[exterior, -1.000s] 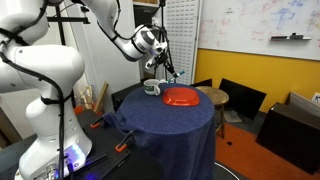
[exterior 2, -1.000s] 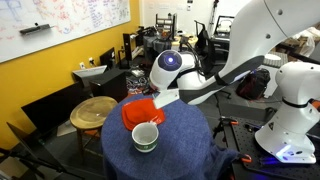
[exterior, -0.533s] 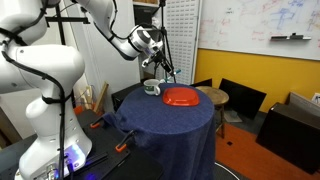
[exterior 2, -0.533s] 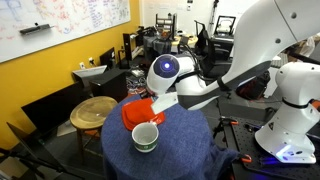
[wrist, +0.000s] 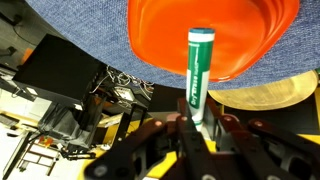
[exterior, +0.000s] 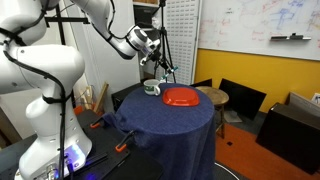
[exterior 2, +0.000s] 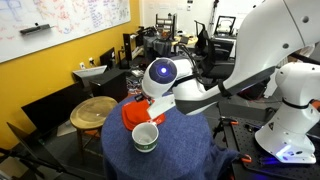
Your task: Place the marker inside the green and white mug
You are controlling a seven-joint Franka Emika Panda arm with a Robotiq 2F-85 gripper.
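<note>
Green-bodied, one marker (wrist: pixel 200 70) is pinched in the tool (wrist: pixel 198 126) above one red plate (wrist: pixel 160 40), near one mug (exterior 2: pixel 146 137).

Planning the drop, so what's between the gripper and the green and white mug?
Only open air. In an exterior view the gripper, holding the marker, hangs higher than the green and white mug, near the red plate; nothing sits between them.

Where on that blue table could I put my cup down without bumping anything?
In an exterior view, the blue cloth is bare from the mug and red plate to the near edge: plenty of room. It is crowded at the far side, where mug and plate sit close together and the gripper holds the marker over the plate.
</note>
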